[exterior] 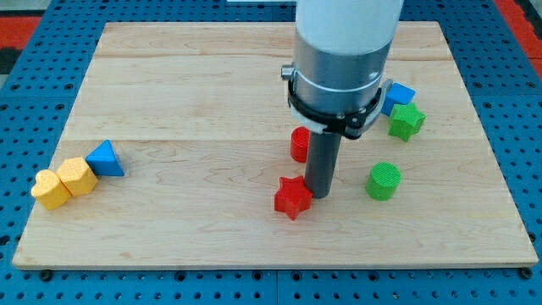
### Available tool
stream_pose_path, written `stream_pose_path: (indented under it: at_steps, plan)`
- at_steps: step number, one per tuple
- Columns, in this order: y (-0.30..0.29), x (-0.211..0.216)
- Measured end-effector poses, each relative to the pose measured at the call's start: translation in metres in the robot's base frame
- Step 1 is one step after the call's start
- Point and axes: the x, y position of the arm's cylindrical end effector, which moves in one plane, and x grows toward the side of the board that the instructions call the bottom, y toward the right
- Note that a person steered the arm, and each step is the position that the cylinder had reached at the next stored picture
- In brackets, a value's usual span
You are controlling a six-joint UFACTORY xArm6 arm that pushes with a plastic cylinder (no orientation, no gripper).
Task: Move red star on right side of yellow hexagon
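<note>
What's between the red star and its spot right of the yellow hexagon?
Nothing stands on the bare board between the red star and the yellow hexagon. But the blue triangle touches the hexagon's right side, occupying that spot. My tip sits at the star's right.

Two red blocks (293,196) (300,144), two yellow (51,189) (77,176), two blue (105,159) (397,96), two green (406,121) (384,180)

Single high front view over board (212,93)

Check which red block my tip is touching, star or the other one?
The red star: my tip sits against its right side. The red cylinder stands apart, toward the view's top, beside the rod.
</note>
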Motion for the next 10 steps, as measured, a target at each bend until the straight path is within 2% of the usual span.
stream_pose_path:
  at_steps: [2,3,5,8,10]
  plan:
    - [-0.053,0.012]
    - [-0.035,0.024]
    - [-0.124,0.025]
    - [-0.146,-0.023]
    - [-0.253,-0.024]
